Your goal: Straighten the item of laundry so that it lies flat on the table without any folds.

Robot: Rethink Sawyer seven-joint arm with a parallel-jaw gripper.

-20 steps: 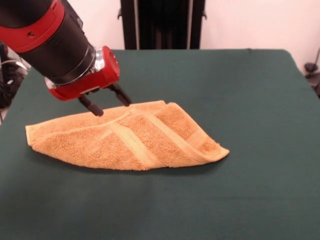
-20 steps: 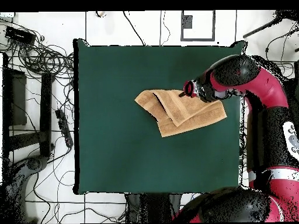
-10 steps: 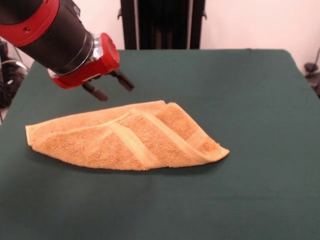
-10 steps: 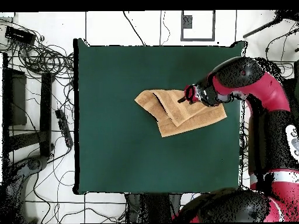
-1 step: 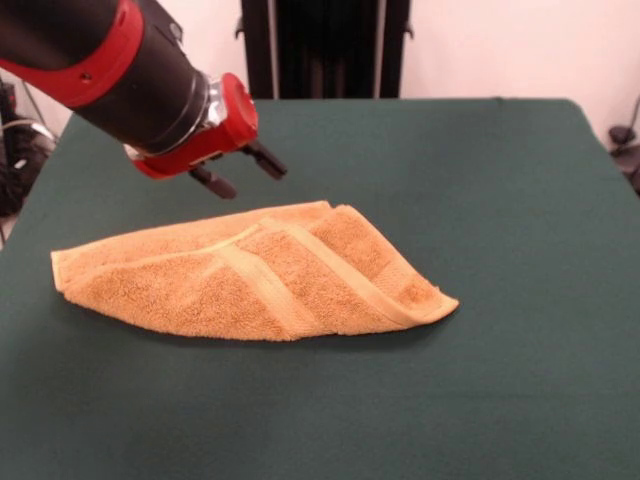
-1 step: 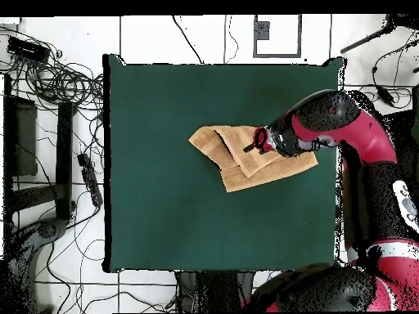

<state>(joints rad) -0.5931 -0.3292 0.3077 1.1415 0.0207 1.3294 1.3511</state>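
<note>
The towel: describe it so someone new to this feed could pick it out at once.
Start from the big dark green table. Near its middle, just below the open red and black gripper hanging in the air, lies the towel. It is the only thing on the cloth: golden-orange terry, folded over itself into a rough wedge crossed by paler flat bands.

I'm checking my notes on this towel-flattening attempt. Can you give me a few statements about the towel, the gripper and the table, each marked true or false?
1. The towel lies fully spread out, with no folds. False: it is still folded over itself, one layer lapping another.
2. The gripper is open and holds nothing. True.
3. The gripper is pinching a corner of the towel. False: it hangs above the towel's far edge, clear of the cloth.
4. The towel rests on the green table. True.
5. A second cloth lies beside the towel. False: only one towel is on the table.
</note>
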